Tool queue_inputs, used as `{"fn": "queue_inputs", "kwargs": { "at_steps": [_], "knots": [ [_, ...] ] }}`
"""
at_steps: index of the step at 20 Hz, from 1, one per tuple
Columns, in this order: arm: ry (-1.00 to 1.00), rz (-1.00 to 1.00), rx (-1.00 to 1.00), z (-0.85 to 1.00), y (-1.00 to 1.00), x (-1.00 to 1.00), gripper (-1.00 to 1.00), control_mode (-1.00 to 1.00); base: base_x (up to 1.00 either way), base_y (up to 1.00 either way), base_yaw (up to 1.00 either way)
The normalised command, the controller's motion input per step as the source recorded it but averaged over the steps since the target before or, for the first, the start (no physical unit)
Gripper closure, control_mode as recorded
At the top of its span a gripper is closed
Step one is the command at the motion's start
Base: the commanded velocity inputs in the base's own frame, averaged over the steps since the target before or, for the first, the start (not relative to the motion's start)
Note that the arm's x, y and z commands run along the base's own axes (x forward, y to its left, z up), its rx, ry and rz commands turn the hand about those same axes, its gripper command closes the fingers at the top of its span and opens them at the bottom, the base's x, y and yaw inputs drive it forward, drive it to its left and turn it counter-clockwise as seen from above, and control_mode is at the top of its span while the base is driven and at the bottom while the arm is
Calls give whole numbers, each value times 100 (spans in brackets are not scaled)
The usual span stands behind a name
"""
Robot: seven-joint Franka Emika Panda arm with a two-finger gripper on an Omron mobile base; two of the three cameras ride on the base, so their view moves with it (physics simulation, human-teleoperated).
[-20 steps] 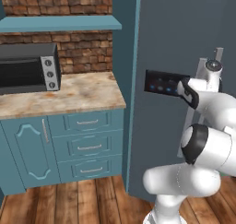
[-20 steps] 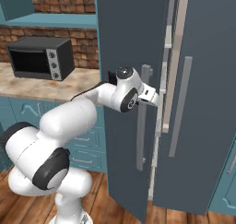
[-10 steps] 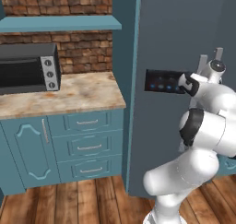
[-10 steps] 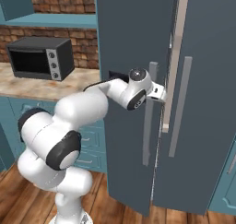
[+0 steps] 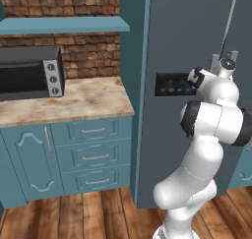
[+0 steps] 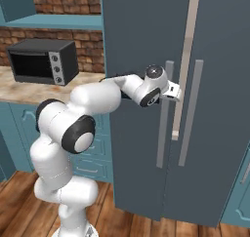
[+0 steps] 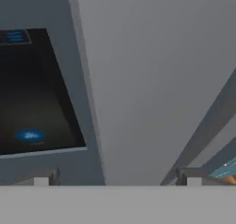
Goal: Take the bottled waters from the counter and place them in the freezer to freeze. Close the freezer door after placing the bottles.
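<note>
Red brick wall point(image 5: 88, 51) behind; teal shelf point(image 5: 64, 25) at 10 o'clock; black toaster oven point(image 5: 29, 78) beneath; wood plank floor point(image 5: 83, 216); lighting seems even.

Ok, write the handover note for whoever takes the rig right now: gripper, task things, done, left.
Gripper: pressed up to the freezer door near its long grey handle; fingertips spread, nothing between them.
Freezer door: nearly shut; a pale strip of trim runs beside the handle in the right base view. Control panel faces out.
Counter: no bottles on the visible part, just the toaster oven. Bottles not seen anywhere; presumably inside.
Left: push the door fully closed, then back the arm away.
</note>
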Motion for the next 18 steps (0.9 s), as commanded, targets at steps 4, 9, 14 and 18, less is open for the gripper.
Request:
{"fn": "queue_inputs", "kwargs": {
  "at_steps": [4,9,14,18],
  "knots": [
    [0,0,0,-3,-1,74,-100,-100,0,0,0],
    [0,0,0,-8,0,75,-100,-100,0,0,0],
    [0,0,0,-13,0,73,-100,-100,0,0,0],
    [-4,0,0,0,10,25,-100,-100,0,0,0]
  ]
}}
